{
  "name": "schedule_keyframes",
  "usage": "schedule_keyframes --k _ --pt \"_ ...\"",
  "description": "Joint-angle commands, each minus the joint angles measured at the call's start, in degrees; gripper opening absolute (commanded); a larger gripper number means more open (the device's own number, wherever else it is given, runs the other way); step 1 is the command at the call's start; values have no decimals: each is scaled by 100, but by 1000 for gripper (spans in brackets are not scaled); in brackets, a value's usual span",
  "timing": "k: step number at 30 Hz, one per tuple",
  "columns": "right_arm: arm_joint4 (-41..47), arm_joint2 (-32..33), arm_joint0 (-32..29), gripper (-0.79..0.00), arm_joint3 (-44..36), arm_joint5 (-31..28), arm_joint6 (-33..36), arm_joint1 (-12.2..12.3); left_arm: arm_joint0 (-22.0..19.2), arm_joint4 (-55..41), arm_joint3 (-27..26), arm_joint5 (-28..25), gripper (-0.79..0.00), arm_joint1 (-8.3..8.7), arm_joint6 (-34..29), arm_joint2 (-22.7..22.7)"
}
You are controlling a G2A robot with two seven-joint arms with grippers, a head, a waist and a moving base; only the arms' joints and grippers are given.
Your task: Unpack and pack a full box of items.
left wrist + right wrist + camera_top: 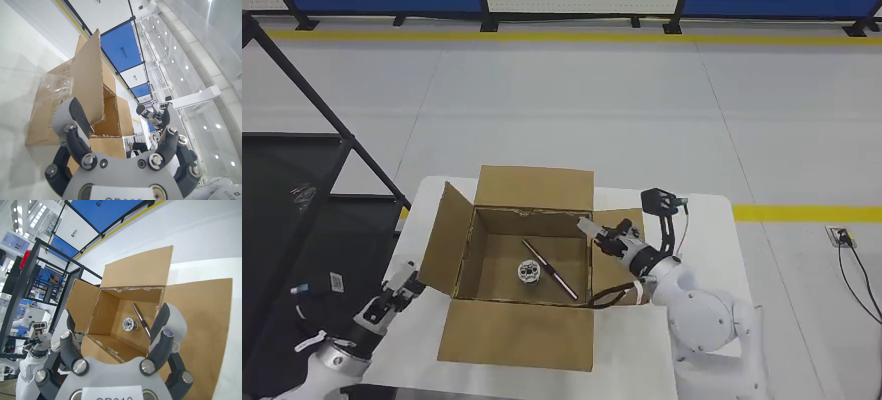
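open cardboard box (532, 187) is sitting mid-surface (707, 215), all four flaps folding outward. two things are lying on its floor: a thin metal rod (552, 270) running at a slant toward the right wall, and a small round metal hub (529, 270) resting just beside the rod's near half, apart from it. the right wrist view is looking down into the box (136, 270); the rod (140, 318) and the hub (128, 324) are showing there between the fingers. right claw (594, 232) is hovering over the right rim near the far corner, above the right flap; right claw (116, 323) is standing apart, nothing between the fingers (162, 321). left claw (407, 278) is waiting outside the box, near the left flap, by the surface's left edge. in the left wrist view, left claw (121, 117) is also standing apart and holding nothing, one finger (77, 113) showing in front of the box's side (83, 75). a clear plastic bag (56, 85) is lying against the box's outer wall on that side. a black rack (302, 200) is standing left of the surface.
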Motion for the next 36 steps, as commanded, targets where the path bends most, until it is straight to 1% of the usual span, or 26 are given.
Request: schedule_keyframes --k 1,4,7,12,14,17,19,21,22,28,32,36 --pt "198 291 -140 0 -30 -58 -8 41 -58 97 -11 58 0 1 -34 104" --pt "458 611 -268 0 48 -71 -43 94 -133 229 -30 138 0 2 -100 263" --pt "663 849 -210 0 377 -52 -7 146 -225 413 -39 226 0 1 -158 474" --pt "700 992 100 0 1013 -227 89 240 -442 730 51 396 0 -3 -242 865" --pt "671 1033 184 0 1178 -242 -1 272 -536 864 114 466 0 -6 -246 1016" --pt "972 1058 247 0 1349 -436 45 310 -676 1028 222 550 0 -13 -243 1226" --pt "1060 1045 292 0 1443 -563 180 343 -757 1079 311 613 0 -20 -223 1337" --pt "1069 1054 343 0 1518 -564 185 374 -835 1123 399 657 0 -26 -223 1443" --pt "1217 1039 366 0 1555 -621 231 383 -866 1154 442 679 0 -28 -222 1491" --pt "1823 964 455 0 1629 -1157 668 471 -961 1251 579 711 0 -40 -196 1686" --pt "2270 712 479 0 1470 -1457 852 501 -974 1274 622 716 0 -45 -171 1760" --pt "2234 316 562 0 1315 -1437 759 514 -997 1292 662 728 0 -50 -138 1819"
